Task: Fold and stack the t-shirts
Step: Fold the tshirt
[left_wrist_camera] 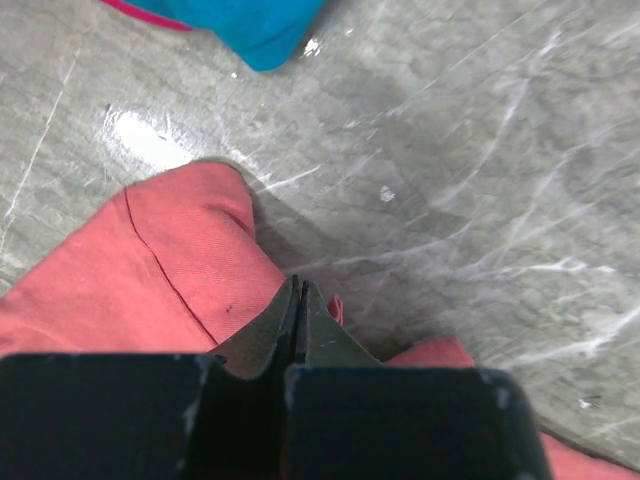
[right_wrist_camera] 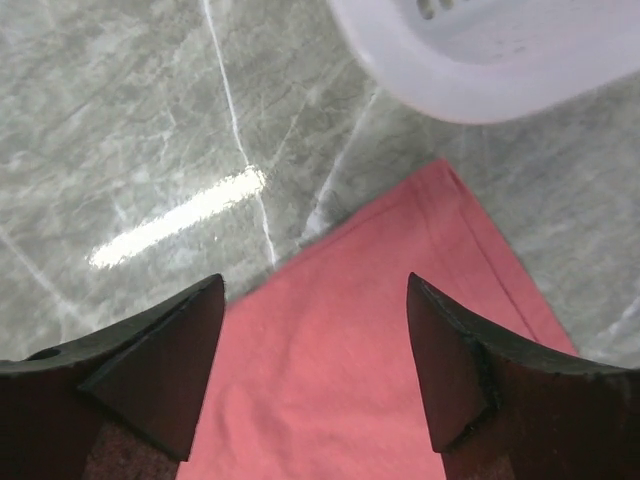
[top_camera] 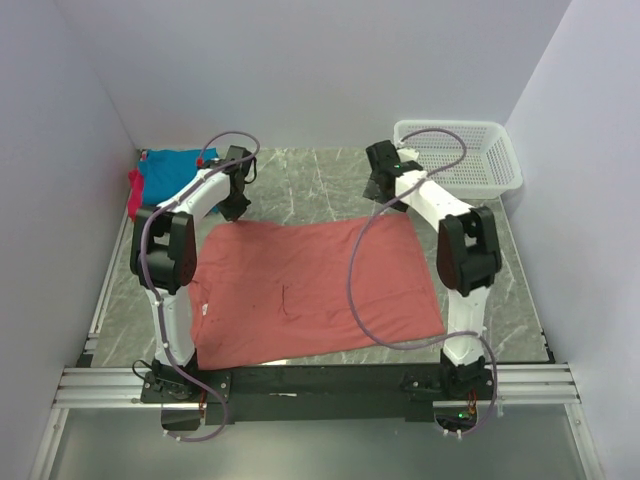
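Note:
The salmon-red t-shirt point(top_camera: 310, 290) lies spread flat on the marble table. My left gripper point(top_camera: 236, 205) is at its far left corner. In the left wrist view the left gripper point(left_wrist_camera: 299, 285) has its jaws pressed together, with a small fold of red cloth point(left_wrist_camera: 336, 308) beside the tips and the sleeve point(left_wrist_camera: 180, 250) to the left. My right gripper point(top_camera: 383, 190) hovers over the far right corner. In the right wrist view the right gripper point(right_wrist_camera: 312, 285) is open and empty above the red cloth point(right_wrist_camera: 380, 350). The teal-blue t-shirt point(top_camera: 175, 165) and the magenta-pink t-shirt point(top_camera: 135, 195) lie folded and stacked at the far left.
A white mesh basket point(top_camera: 460, 155) stands at the far right corner, and its rim point(right_wrist_camera: 480, 60) shows just beyond the shirt's corner. White walls close the table in on three sides. The teal cloth point(left_wrist_camera: 250, 25) lies just beyond the left gripper.

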